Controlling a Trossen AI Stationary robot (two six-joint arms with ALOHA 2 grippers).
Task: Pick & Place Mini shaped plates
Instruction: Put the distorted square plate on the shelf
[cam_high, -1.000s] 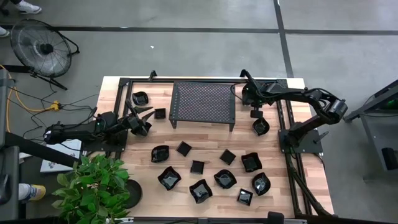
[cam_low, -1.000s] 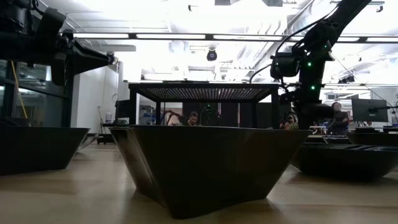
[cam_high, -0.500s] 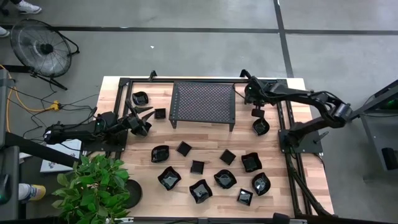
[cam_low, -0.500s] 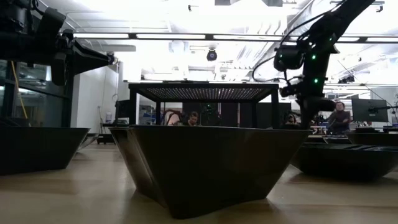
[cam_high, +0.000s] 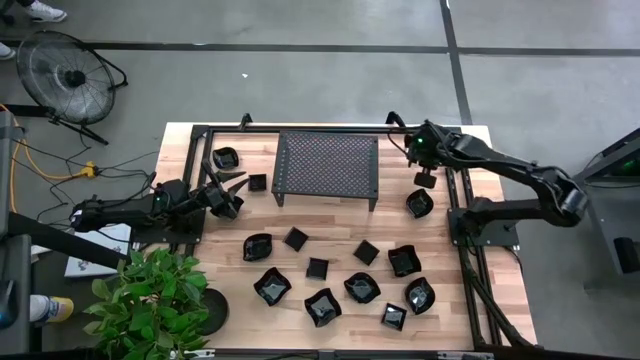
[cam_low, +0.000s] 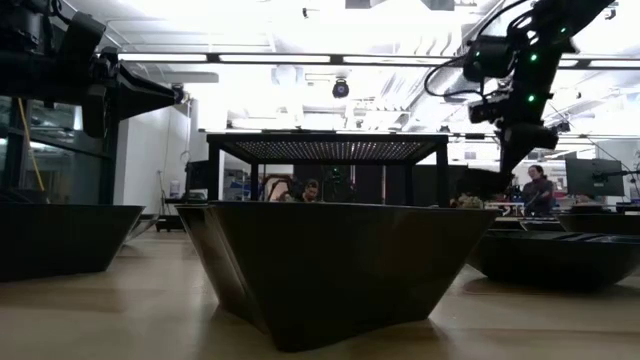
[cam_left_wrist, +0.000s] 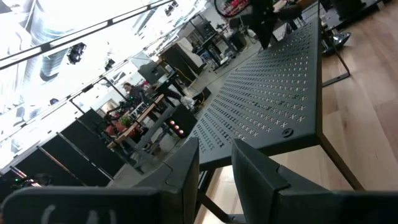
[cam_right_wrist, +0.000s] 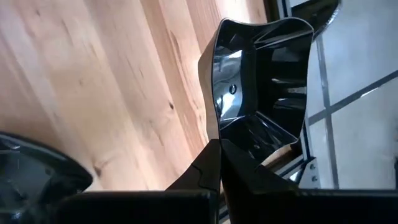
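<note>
Even, bright overhead light falls on the pale wooden tabletop (cam_high: 330, 250) in the high view, with only short, soft shadows. In the low view, long ceiling light strips (cam_low: 300, 58) glare white, turning the nearest dish (cam_low: 335, 265) and mesh rack (cam_low: 330, 150) into dark silhouettes. The right wrist view shows sharp white reflections on a glossy black dish (cam_right_wrist: 261, 81); the foreground claw is blurred

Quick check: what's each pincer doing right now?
Left pincer: slightly open, empty, beside the mesh rack.
Right pincer: shut on a mini shaped plate, lifted.
</note>
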